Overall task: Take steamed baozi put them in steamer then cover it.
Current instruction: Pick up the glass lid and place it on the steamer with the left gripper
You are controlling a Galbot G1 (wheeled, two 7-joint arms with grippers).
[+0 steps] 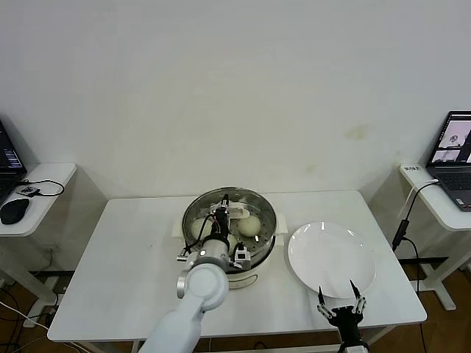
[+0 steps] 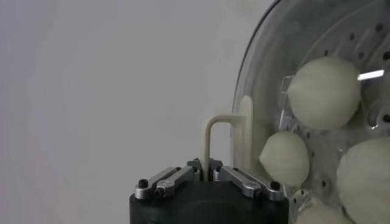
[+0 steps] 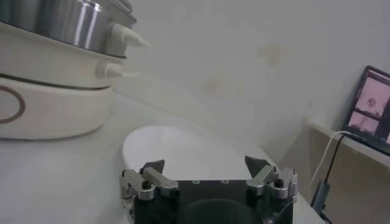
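Note:
The steamer (image 1: 269, 213) stands at the table's middle on its white base (image 3: 55, 106); its steel wall also shows in the right wrist view (image 3: 67, 24). Several steamed baozi (image 1: 250, 225) lie inside on the perforated tray, also seen through the glass in the left wrist view (image 2: 323, 82). My left gripper (image 1: 222, 218) is over the pot, shut on the cream bar handle (image 2: 210, 137) of the cover (image 2: 244, 85). I cannot tell whether the cover rests on the pot. My right gripper (image 1: 340, 301) is open and empty at the near edge of the white plate (image 1: 331, 257).
The white plate (image 3: 177, 149) lies right of the steamer, bare. Side tables stand at both sides, with a laptop (image 1: 455, 158) and a hanging cable (image 1: 401, 235) on the right, and a mouse (image 1: 13, 210) on the left.

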